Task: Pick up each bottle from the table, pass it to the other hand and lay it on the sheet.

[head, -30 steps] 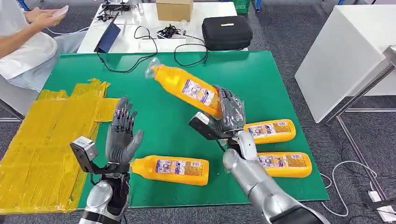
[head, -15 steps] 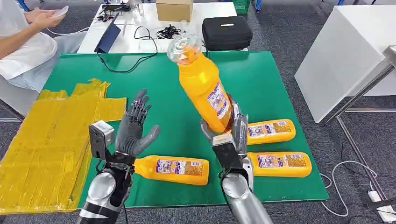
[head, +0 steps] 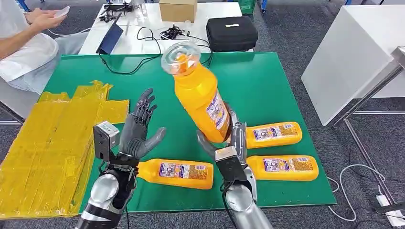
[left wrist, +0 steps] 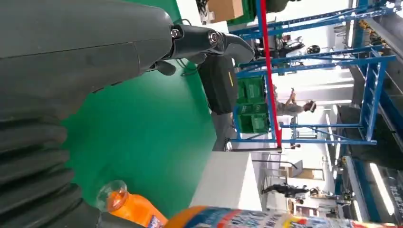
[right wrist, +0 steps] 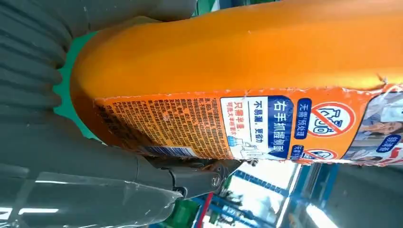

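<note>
Here, the crinkled yellow plastic sheet [head: 43, 148] is lying leftmost; the left hand [head: 136, 136] is hovering with fingers spread, holding nothing; the right hand [head: 229, 138] is gripping the raised orange plastic bottle [head: 200, 102] by its base above the green table [head: 267, 86].

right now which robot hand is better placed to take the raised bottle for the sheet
Left. The left robot hand is open beside the raised bottle and nearer the yellow sheet; the right robot hand grips the bottle's base.

Right hand [head: 233, 143]: raised on its silver arm, fingers [head: 240, 136] wrapped around the base of a lifted orange plastic bottle [head: 200, 98]. Left hand [head: 136, 133]: raised, palm toward the bottle, fingers [head: 143, 110] spread, holding nothing.
</note>
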`<state>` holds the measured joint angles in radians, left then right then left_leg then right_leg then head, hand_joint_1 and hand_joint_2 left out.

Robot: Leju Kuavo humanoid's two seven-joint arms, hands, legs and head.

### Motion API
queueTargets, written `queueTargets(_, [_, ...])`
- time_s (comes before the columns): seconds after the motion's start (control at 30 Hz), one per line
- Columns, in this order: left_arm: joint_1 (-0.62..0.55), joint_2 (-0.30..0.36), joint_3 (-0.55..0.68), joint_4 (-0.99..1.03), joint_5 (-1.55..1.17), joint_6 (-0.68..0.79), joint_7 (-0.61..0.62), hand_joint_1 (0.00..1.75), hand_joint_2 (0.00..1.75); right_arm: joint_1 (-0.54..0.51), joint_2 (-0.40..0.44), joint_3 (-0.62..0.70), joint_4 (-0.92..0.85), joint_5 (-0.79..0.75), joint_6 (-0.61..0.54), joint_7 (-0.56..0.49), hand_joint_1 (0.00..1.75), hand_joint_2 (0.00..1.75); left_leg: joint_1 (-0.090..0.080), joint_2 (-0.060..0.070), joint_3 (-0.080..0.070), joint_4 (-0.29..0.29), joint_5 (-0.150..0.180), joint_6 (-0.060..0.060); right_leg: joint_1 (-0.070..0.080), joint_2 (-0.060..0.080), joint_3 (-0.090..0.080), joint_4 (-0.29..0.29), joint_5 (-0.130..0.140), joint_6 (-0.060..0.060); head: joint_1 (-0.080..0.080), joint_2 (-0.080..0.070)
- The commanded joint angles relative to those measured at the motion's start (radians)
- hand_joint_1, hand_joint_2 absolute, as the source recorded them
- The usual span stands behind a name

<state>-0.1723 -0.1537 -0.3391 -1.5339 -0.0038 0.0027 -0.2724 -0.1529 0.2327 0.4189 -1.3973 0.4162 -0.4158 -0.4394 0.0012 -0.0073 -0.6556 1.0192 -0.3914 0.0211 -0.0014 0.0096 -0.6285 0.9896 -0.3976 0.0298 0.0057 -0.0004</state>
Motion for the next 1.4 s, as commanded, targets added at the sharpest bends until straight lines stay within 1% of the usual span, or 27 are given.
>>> queueTargets(0.03, [-0.032,0.042,-0.035,0.016,0.026,-0.001,-0.004,0.00,1.75,-0.073,0.004,0.080,0.170,0.020,0.000,0.017,1.75,1.75,0.001,0.002,0.007,-0.001,-0.003,-0.001,0.001,0.001,0.007,-0.001,-0.002,0.000,0.000,0.000])
queueTargets(0.23, [-0.011,0.047,-0.049,-0.007,0.035,-0.001,-0.013,0.00,1.75,-0.105,0.003,0.038,0.225,0.013,-0.014,0.035,1.75,1.75,0.000,0.001,0.004,-0.001,-0.001,-0.001,0.000,0.001,0.003,-0.001,0.000,0.000,0.000,0.000])
queueTargets(0.27, [-0.011,0.047,-0.051,-0.007,0.036,-0.001,-0.014,0.00,1.75,-0.111,0.004,0.030,0.234,0.012,-0.016,0.037,1.75,1.75,0.000,0.002,0.007,-0.001,-0.003,-0.001,0.000,0.001,0.007,-0.001,-0.002,0.000,0.000,0.000])
queueTargets(0.3, [-0.012,0.047,-0.055,-0.007,0.040,-0.003,-0.016,0.00,1.75,-0.123,0.004,0.012,0.251,0.005,-0.016,0.042,1.75,1.75,0.000,0.002,0.006,-0.001,-0.002,-0.001,0.000,0.001,0.005,-0.002,-0.001,0.000,0.000,0.000])
queueTargets(0.33, [-0.014,0.046,-0.059,-0.007,0.043,-0.005,-0.017,0.00,1.75,-0.136,0.003,-0.008,0.266,-0.004,-0.017,0.046,1.75,1.75,0.000,0.002,0.008,-0.001,-0.003,-0.001,0.000,0.001,0.008,-0.001,-0.002,0.000,0.000,0.000])
queueTargets(0.37, [-0.015,0.046,-0.063,-0.006,0.044,-0.005,-0.018,0.00,1.75,-0.148,0.003,-0.026,0.282,-0.010,-0.021,0.049,1.75,1.75,0.000,0.001,0.005,-0.001,-0.002,-0.001,0.000,0.000,0.006,-0.001,-0.001,0.000,0.000,0.000])
queueTargets(0.4, [-0.016,0.046,-0.067,-0.004,0.047,-0.007,-0.019,0.00,1.75,-0.161,0.006,-0.049,0.300,-0.024,-0.022,0.053,1.75,1.75,0.000,0.001,0.008,-0.001,-0.002,-0.001,0.000,0.000,0.008,-0.001,-0.002,0.000,0.000,0.000])
queueTargets(0.43, [-0.019,0.046,-0.071,-0.001,0.048,-0.008,-0.019,0.00,1.75,-0.175,0.005,-0.070,0.316,-0.033,-0.029,0.049,1.75,1.75,0.000,0.000,0.004,-0.001,-0.001,-0.001,0.000,0.000,0.004,-0.001,-0.001,0.000,0.000,0.000])
queueTargets(0.47, [-0.022,0.046,-0.074,0.003,0.051,-0.010,-0.020,0.00,1.75,-0.191,0.003,-0.090,0.333,-0.039,-0.028,0.046,1.75,1.75,0.000,0.000,0.008,-0.001,-0.002,-0.001,0.000,-0.001,0.009,-0.001,-0.002,0.000,0.000,0.000])
queueTargets(0.5, [-0.022,0.045,-0.076,0.005,0.052,-0.010,-0.020,0.00,1.75,-0.198,0.002,-0.103,0.340,-0.039,-0.028,0.044,1.75,1.75,0.000,-0.001,0.006,-0.001,-0.001,-0.001,0.000,-0.001,0.006,-0.001,-0.001,0.000,0.000,0.000])
queueTargets(0.53, [-0.023,0.045,-0.077,0.008,0.053,-0.010,-0.020,0.00,1.75,-0.203,0.001,-0.114,0.343,-0.041,-0.029,0.044,1.75,1.75,0.000,0.000,0.008,-0.001,-0.002,-0.001,0.000,-0.001,0.009,-0.001,-0.002,0.000,0.000,0.000])
queueTargets(0.6, [-0.023,0.045,-0.077,0.008,0.053,-0.010,-0.020,0.00,1.75,-0.204,-0.001,-0.116,0.343,-0.041,-0.027,0.044,1.75,1.75,0.000,0.000,0.004,-0.001,-0.001,-0.001,0.000,0.000,0.004,-0.001,0.000,0.000,0.000,0.000])
queueTargets(0.63, [-0.023,0.045,-0.077,0.008,0.053,-0.010,-0.020,0.00,1.75,-0.204,-0.001,-0.116,0.343,-0.041,-0.027,0.044,1.75,1.75,0.000,0.001,0.007,-0.001,-0.002,-0.001,0.000,0.000,0.007,-0.001,-0.002,0.000,0.000,0.000])
queueTargets(0.7, [-0.023,0.045,-0.077,0.008,0.053,-0.010,-0.020,0.00,1.75,-0.204,-0.001,-0.116,0.343,-0.041,-0.027,0.044,1.75,1.75,0.000,0.000,0.003,-0.001,-0.001,-0.001,0.000,-0.001,0.004,-0.001,0.000,0.000,0.000,0.000])
queueTargets(0.73, [-0.023,0.046,-0.077,0.009,0.054,-0.010,-0.020,0.00,1.75,-0.201,0.003,-0.115,0.342,-0.040,-0.031,0.043,1.75,1.75,0.000,0.000,0.007,-0.001,-0.002,-0.001,0.000,-0.001,0.007,-0.001,-0.002,0.000,0.000,0.000])
queueTargets(0.83, [-0.024,0.046,-0.078,0.011,0.057,-0.012,-0.020,0.00,1.75,-0.205,0.004,-0.135,0.341,-0.044,-0.030,0.046,1.75,1.75,0.000,0.000,0.004,-0.001,-0.001,-0.001,0.000,-0.001,0.004,-0.001,-0.001,0.000,0.000,0.000])
queueTargets(0.87, [-0.026,0.046,-0.080,0.013,0.058,-0.013,-0.021,0.00,1.75,-0.208,0.004,-0.134,0.343,-0.043,-0.024,0.046,1.75,1.75,0.000,0.000,0.008,-0.001,-0.003,-0.001,0.000,-0.001,0.008,-0.001,-0.002,0.000,0.000,0.000])
queueTargets(0.9, [-0.029,0.045,-0.081,0.015,0.058,-0.014,-0.021,0.00,1.75,-0.210,0.005,-0.124,0.346,-0.033,-0.018,0.042,1.75,1.75,0.000,0.000,0.004,-0.001,-0.001,-0.001,0.000,-0.001,0.005,-0.001,-0.001,0.000,0.000,0.000])
queueTargets(0.93, [-0.030,0.045,-0.081,0.017,0.059,-0.015,-0.021,0.00,1.75,-0.210,0.007,-0.116,0.348,-0.025,-0.015,0.040,1.75,1.75,0.000,0.000,0.007,0.000,-0.003,-0.001,0.000,-0.001,0.008,-0.001,-0.002,0.000,0.000,0.000])
queueTargets(0.97, [-0.034,0.044,-0.083,0.020,0.060,-0.017,-0.021,0.00,1.75,-0.211,0.012,-0.094,0.353,-0.007,-0.008,0.038,1.75,1.75,0.000,0.000,0.004,-0.001,-0.001,-0.001,0.000,-0.001,0.004,0.000,-0.001,0.000,0.000,0.000])
queueTargets(1.1, [-0.048,0.043,-0.081,0.032,0.064,-0.020,-0.021,0.00,1.75,-0.193,0.027,0.014,0.356,0.050,0.037,0.030,1.75,1.75,0.000,0.002,0.005,0.000,-0.002,-0.001,0.000,0.001,0.005,-0.001,-0.001,0.000,0.000,0.000])
queueTargets(1.13, [-0.050,0.044,-0.076,0.035,0.066,-0.019,-0.021,0.00,1.75,-0.186,0.024,0.048,0.350,0.065,0.048,0.024,1.75,1.75,0.000,0.002,0.008,0.000,-0.003,-0.002,0.000,0.001,0.007,0.000,-0.002,0.000,0.000,0.000])
queueTargets(1.2, [-0.052,0.044,-0.058,0.041,0.073,-0.015,-0.022,0.00,1.75,-0.162,0.019,0.114,0.326,0.095,0.060,0.016,1.75,1.75,0.000,0.001,0.004,-0.001,-0.001,-0.001,0.000,0.000,0.003,-0.001,-0.001,0.000,0.000,0.000])
queueTargets(1.27, [-0.052,0.044,-0.039,0.047,0.079,-0.011,-0.022,0.00,1.75,-0.145,0.007,0.174,0.299,0.131,0.060,0.006,1.75,1.75,0.000,0.001,0.009,-0.001,-0.003,-0.002,0.001,0.000,0.008,-0.001,-0.002,-0.001,0.000,0.000])
queueTargets(1.33, [-0.053,0.044,-0.031,0.050,0.083,-0.010,-0.023,0.00,1.75,-0.136,0.006,0.194,0.287,0.146,0.052,0.009,1.75,1.75,0.000,0.001,0.004,-0.001,-0.001,-0.001,0.000,0.000,0.004,-0.001,-0.001,0.000,0.000,0.000])
queueTargets(1.37, [-0.053,0.042,-0.022,0.056,0.088,-0.009,-0.023,0.00,1.75,-0.130,-0.002,0.221,0.268,0.156,0.056,0.011,1.75,1.75,0.001,0.001,0.008,-0.001,-0.003,-0.001,0.001,0.000,0.008,-0.001,-0.002,-0.001,0.000,0.000])
queueTargets(1.4, [-0.054,0.041,-0.017,0.060,0.093,-0.012,-0.024,0.00,1.75,-0.131,-0.006,0.240,0.263,0.162,0.062,0.019,1.75,1.75,0.000,0.001,0.006,-0.001,-0.002,-0.001,0.000,0.000,0.005,-0.001,-0.002,0.000,0.000,0.000])
